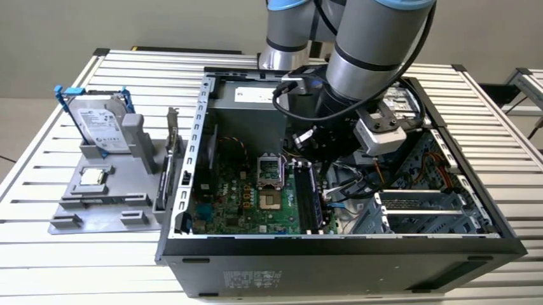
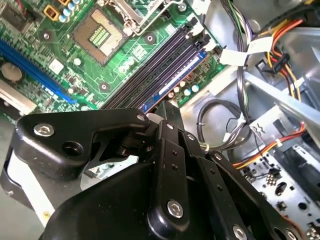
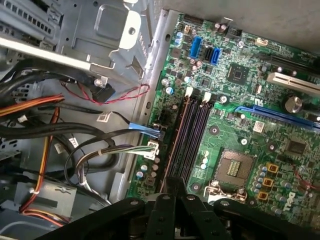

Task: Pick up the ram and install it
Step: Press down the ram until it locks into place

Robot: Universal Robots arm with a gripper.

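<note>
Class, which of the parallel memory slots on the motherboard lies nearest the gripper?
The outermost slot, beside the cables; the gripper lines up with it, and the others sit nearer the processor socket.

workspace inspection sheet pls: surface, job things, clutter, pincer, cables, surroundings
surface: slatted silver metal table, carrying an open black computer case
job's things: long thin dark ram stick, apparently lying in the green motherboard's outermost memory slot
clutter: grey plastic fixture with a silver hard drive and a square silver processor chip
grippers: black pincer directly over one end of the ram's slot
cables: orange, black and red wire bundles beside the board, apart from the pincer
surroundings: second slatted table at the exterior view's right
</note>
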